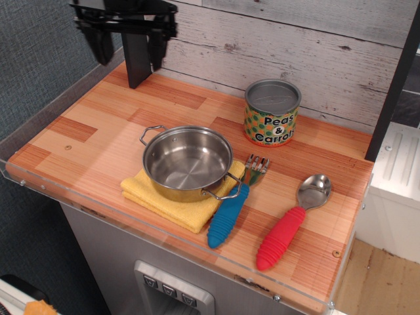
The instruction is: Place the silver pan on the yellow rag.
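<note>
The silver pan [186,162] is a small shiny steel pot with two wire loop handles. It sits upright on the folded yellow rag [172,199] near the table's front left. My gripper [128,54] is black, high above the table's back left corner, well away from the pan. Its fingers [104,47] hang spread apart with nothing between them.
A "Peas & Carrots" can [272,113] stands at the back right. A blue-handled fork [231,210] lies touching the rag's right edge. A red-handled spoon [290,223] lies to its right. A clear plastic rim [164,236] runs along the wooden table's front edge.
</note>
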